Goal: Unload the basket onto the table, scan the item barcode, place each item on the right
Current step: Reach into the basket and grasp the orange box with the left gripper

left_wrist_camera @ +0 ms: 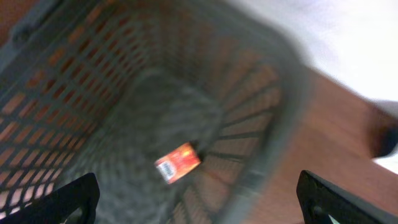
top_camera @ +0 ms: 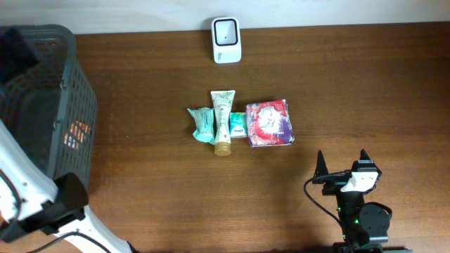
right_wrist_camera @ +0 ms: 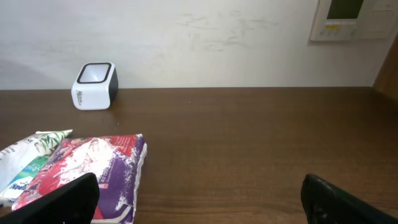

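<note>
- My left claw (left_wrist_camera: 196,186) is hanging over the basket (left_wrist_camera: 261,81) at the left, fingers spread wide apart, gripping nothing.
- A small orange box (left_wrist_camera: 178,163) is lying on the basket floor below that claw.
- My right claw (top_camera: 342,157) is hovering at the near right of the table (top_camera: 140,154), fingers apart, empty.
- A teal packet (top_camera: 202,124), a tube (top_camera: 223,119), a small teal box (top_camera: 238,125) and a red pouch (top_camera: 268,124) are lying side by side mid-table.
- The scanner (top_camera: 226,40) is standing at the far edge.
</note>
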